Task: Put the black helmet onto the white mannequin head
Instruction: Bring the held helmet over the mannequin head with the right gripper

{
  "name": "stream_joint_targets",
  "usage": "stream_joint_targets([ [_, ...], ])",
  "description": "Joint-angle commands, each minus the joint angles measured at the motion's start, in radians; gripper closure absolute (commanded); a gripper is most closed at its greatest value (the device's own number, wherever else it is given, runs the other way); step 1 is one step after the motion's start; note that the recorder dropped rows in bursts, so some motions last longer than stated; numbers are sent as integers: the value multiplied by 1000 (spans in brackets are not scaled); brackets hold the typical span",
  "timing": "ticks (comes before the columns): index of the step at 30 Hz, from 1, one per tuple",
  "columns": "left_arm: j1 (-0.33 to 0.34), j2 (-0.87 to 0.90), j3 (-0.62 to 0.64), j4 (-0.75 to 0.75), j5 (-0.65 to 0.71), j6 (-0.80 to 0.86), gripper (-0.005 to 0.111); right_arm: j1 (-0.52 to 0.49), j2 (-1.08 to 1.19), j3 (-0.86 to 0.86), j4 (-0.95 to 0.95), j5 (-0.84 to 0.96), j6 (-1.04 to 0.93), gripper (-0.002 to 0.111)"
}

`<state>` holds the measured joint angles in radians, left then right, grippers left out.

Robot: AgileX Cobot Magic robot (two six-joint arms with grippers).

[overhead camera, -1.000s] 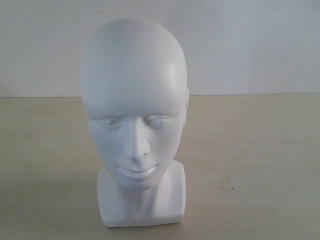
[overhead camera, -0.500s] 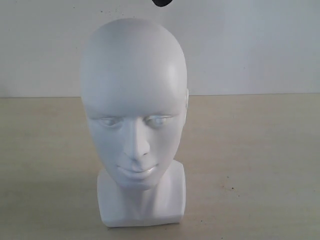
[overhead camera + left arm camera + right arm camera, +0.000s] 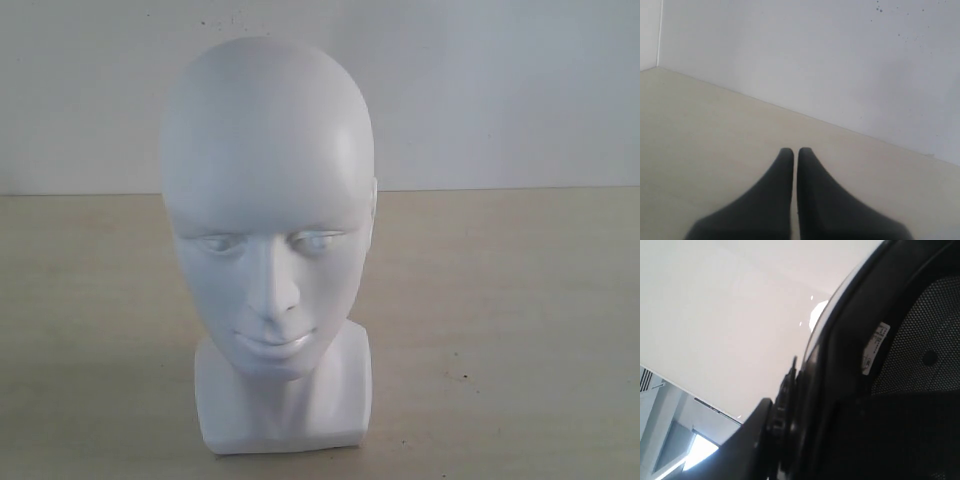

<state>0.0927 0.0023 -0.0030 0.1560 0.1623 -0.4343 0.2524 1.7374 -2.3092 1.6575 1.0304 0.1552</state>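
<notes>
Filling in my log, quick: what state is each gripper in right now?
Left gripper: closed, holding nothing.
Right gripper: gripping the black helmet at its rim.

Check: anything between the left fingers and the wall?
Nothing. The left wrist view shows only bare table from the shut left fingers to the wall.

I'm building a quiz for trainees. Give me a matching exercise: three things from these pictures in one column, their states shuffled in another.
1 white mannequin head
2 black helmet
3 left claw

A shut, holding nothing
B mesh lining showing, in the right wrist view only
C upright on the table, bare

Pairs: 1-C, 2-B, 3-A
</notes>
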Motion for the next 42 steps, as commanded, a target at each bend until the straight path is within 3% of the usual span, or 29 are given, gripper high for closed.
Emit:
stream_joint_targets([
  [1, 3, -2, 3, 1, -5, 3, 102, -1, -82, 74, 87, -62, -34, 109],
  [8, 3, -2, 3, 1, -5, 3, 102, -1, -189, 222, 87, -111, -145, 109],
  [25, 3, -2, 3, 1, -5, 3, 102, 1, -336, 534, 87, -75, -169, 109],
  [42, 3, -2, 3, 1, -5, 3, 102, 38, -387, 552, 87, -179, -244, 109],
])
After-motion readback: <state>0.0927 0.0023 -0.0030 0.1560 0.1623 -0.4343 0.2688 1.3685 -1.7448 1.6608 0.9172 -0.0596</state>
